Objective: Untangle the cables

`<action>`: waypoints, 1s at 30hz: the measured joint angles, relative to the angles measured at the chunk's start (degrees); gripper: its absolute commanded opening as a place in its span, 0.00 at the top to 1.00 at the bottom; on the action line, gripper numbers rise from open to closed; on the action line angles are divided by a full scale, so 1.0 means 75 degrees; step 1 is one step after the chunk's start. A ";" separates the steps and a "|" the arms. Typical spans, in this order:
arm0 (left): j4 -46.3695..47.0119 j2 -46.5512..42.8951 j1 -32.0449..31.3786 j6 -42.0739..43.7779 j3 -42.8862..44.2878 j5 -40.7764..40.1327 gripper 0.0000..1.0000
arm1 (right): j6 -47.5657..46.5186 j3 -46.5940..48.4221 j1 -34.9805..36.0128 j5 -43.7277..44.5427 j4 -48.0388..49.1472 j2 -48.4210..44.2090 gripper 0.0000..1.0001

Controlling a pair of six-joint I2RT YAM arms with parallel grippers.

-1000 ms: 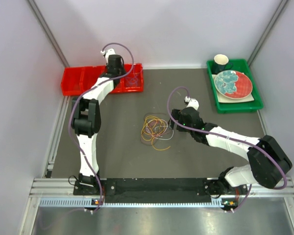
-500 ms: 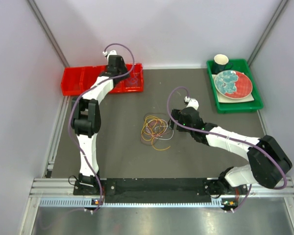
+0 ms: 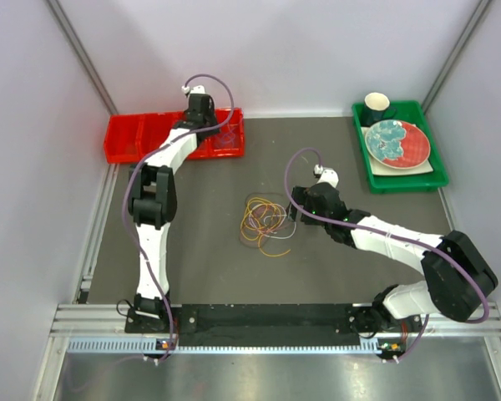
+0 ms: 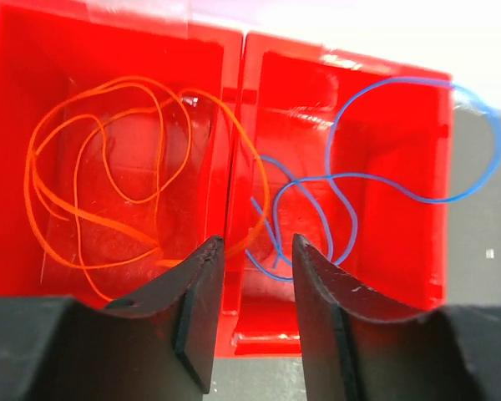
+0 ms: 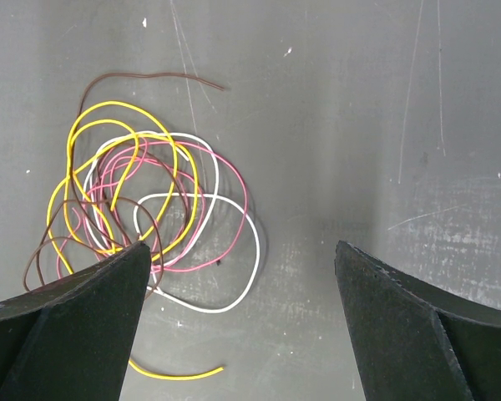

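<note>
The cables form a loose tangle (image 3: 265, 221) of yellow, pink, white and brown loops mid-table. In the right wrist view the tangle (image 5: 142, 209) lies on the left, its lower edge passing under the left finger, and a short yellow end lies loose below it. My right gripper (image 3: 294, 209) hovers over the right edge of the tangle. The same right gripper (image 5: 242, 248) is open wide over white and pink loops. My left gripper (image 3: 202, 104) hangs above the red bin (image 3: 150, 138). That left gripper (image 4: 255, 242) has its jaws apart, nothing between them. An orange cable (image 4: 125, 80) lies in one compartment and a blue cable (image 4: 401, 80) in the neighbouring one, looping over the rim.
A green tray (image 3: 401, 180) at the back right holds a red and teal plate (image 3: 397, 142) and a dark cup (image 3: 377, 104). Grey walls close in the table on three sides. The red bin sits against the back left corner.
The left wrist has shifted slightly back and right over the red bin, and its jaws widened then narrowed a little. The right arm and the tangle have not moved.
</note>
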 measured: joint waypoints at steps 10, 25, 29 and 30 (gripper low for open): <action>0.0256 0.0402 -0.0017 0.0309 0.0361 -0.0178 0.68 | -0.0003 0.0143 0.0000 0.0000 -0.0090 0.0050 0.10; 0.1043 0.0440 -0.0041 0.0871 -0.0067 -0.1274 0.82 | -0.0003 0.0143 0.0000 0.0003 -0.0099 0.0087 0.10; 0.1102 0.0440 0.0012 0.0813 -0.0082 -0.1183 0.99 | -0.0006 0.0143 0.0000 0.0000 -0.0099 0.0087 0.10; 0.1122 0.0440 0.0044 0.0787 -0.0085 -0.1180 1.00 | -0.0006 0.0143 0.0000 0.0000 -0.0099 0.0087 0.10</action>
